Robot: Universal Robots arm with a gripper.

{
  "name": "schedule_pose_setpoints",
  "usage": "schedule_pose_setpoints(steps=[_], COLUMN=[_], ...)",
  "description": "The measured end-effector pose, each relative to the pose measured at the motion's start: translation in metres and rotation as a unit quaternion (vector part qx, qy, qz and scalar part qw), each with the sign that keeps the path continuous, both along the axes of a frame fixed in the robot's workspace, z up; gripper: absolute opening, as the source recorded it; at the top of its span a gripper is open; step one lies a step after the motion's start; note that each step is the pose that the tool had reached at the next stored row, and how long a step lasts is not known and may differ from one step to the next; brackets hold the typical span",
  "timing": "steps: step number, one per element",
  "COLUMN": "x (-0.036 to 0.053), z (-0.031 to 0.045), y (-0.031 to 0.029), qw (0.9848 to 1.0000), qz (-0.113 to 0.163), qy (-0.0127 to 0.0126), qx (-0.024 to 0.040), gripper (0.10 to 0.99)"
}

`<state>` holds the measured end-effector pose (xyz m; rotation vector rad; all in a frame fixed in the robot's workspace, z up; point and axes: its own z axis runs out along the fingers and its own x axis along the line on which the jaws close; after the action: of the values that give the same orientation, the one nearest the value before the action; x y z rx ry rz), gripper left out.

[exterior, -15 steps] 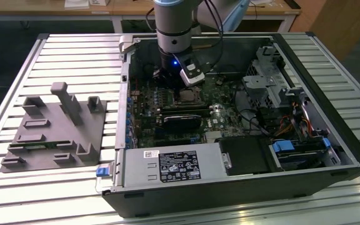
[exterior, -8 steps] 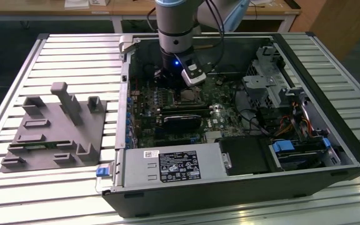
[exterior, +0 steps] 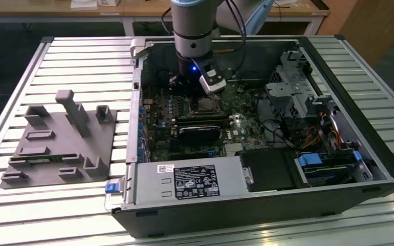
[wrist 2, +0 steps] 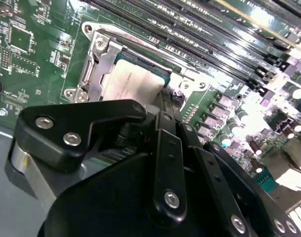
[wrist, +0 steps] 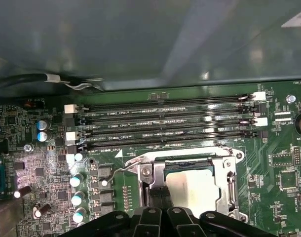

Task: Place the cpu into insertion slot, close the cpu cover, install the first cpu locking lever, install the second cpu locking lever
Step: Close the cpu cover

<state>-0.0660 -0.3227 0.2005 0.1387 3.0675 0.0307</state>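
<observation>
The cpu point(wrist: 192, 185) lies in the insertion slot point(exterior: 204, 106) on the green board, its dull silver top point(wrist 2: 133, 84) facing up. The silver cpu cover point(wrist: 230, 187) lies flat around it, and the chip shows through the cover's point(wrist 2: 94, 59) square cut-out. A thin wire locking lever point(wrist: 118, 170) sticks out sideways from one corner of the socket. My gripper point(wrist: 158, 195) is shut, its dark fingertips together at the socket's edge beside the cpu, with nothing seen between them. The black linkages of the gripper point(wrist 2: 166, 101) hide part of the socket. My gripper point(exterior: 207, 95) hangs from the arm straight above the socket.
Several long black memory slots point(wrist: 165, 123) run just beyond the socket. A black graphics card point(exterior: 198, 132) and the power supply point(exterior: 190, 182) lie nearer the case front. A drive cage point(exterior: 293, 97) stands at the exterior view's right. A grey fixture point(exterior: 60, 138) sits outside the case.
</observation>
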Motion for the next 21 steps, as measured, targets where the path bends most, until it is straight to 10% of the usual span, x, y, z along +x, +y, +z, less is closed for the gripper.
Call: schedule_pose_setpoints(steps=[21], x=[0.0242], z=[0.0147], y=[-0.0002], qw=[1.0], qz=[0.0], qy=[0.0004], qx=[-0.0004], gripper=[0.106])
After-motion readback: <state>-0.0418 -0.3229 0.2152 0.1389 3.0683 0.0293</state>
